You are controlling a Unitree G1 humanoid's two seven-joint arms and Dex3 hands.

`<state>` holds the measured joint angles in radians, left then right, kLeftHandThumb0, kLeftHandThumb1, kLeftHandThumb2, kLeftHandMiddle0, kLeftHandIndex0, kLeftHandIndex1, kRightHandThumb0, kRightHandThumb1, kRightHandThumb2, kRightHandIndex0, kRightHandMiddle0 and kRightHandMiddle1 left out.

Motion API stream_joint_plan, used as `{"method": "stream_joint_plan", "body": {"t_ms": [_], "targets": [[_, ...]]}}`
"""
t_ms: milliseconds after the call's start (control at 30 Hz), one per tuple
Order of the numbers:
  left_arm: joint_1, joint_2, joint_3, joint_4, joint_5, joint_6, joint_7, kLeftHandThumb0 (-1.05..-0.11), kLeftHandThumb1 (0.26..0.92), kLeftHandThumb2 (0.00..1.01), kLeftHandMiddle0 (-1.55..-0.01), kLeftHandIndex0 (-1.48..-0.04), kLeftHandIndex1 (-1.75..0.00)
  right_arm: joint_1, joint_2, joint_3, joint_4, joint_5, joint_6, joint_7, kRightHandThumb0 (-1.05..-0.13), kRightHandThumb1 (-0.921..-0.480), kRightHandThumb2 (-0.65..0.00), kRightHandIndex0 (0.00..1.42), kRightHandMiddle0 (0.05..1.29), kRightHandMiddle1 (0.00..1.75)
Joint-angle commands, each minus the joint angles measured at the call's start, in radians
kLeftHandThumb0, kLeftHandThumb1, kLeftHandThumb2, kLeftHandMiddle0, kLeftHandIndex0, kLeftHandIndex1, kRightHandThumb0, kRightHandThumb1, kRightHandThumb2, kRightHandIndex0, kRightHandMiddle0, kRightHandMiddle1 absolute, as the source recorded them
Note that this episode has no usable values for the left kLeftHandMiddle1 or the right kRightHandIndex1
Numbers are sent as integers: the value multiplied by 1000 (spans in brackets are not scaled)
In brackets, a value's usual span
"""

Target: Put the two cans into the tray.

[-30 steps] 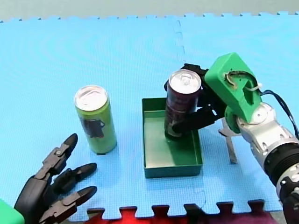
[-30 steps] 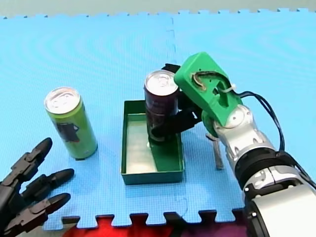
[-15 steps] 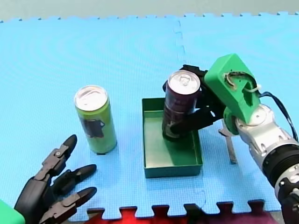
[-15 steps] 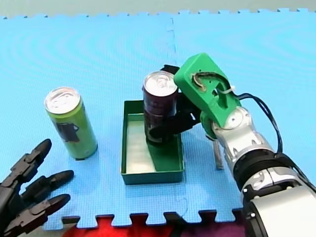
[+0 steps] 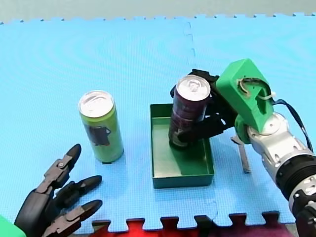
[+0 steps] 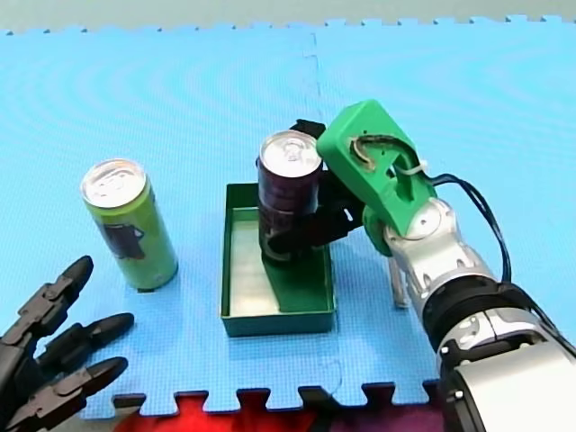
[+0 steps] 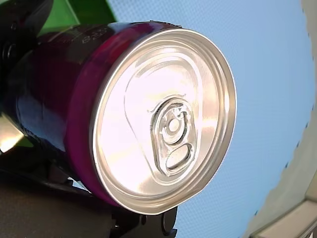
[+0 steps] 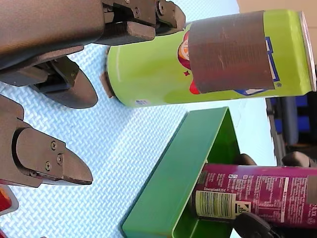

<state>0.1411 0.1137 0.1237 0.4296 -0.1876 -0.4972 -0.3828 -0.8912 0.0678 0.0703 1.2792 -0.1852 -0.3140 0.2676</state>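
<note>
A purple can leans slightly inside the green tray, its lower end down between the tray walls. My right hand is shut on it from the right side. The first wrist view shows the same purple can's silver top close up. A green can stands upright on the blue mat, left of the tray and apart from it. My left hand is at the front left corner, short of the green can and holding nothing. The second wrist view shows the green can beside the tray.
A thin grey metal strip lies on the mat just right of the tray, under my right forearm. Red and dark purple mat pieces border the front edge. Blue foam mat stretches behind and left of the cans.
The purple can has shifted a little to the left in my right hand and leans more. My left hand has stayed where it was.
</note>
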Motion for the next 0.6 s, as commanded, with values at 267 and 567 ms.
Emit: {"method": "stream_joint_plan", "body": {"t_ms": [267, 567], "targets": [[9, 2, -1, -10, 2, -7, 3, -1048, 905, 5, -507, -165, 0, -6, -5, 5, 0, -3, -11, -9, -641, -804, -1, 875, 588, 1746], [15, 2, -1, -14, 2, -8, 1, -1048, 907, 4, -504, -163, 0, -23, -5, 6, 12, -14, 9, -30, -630, -802, 0, 877, 594, 1746]]}}
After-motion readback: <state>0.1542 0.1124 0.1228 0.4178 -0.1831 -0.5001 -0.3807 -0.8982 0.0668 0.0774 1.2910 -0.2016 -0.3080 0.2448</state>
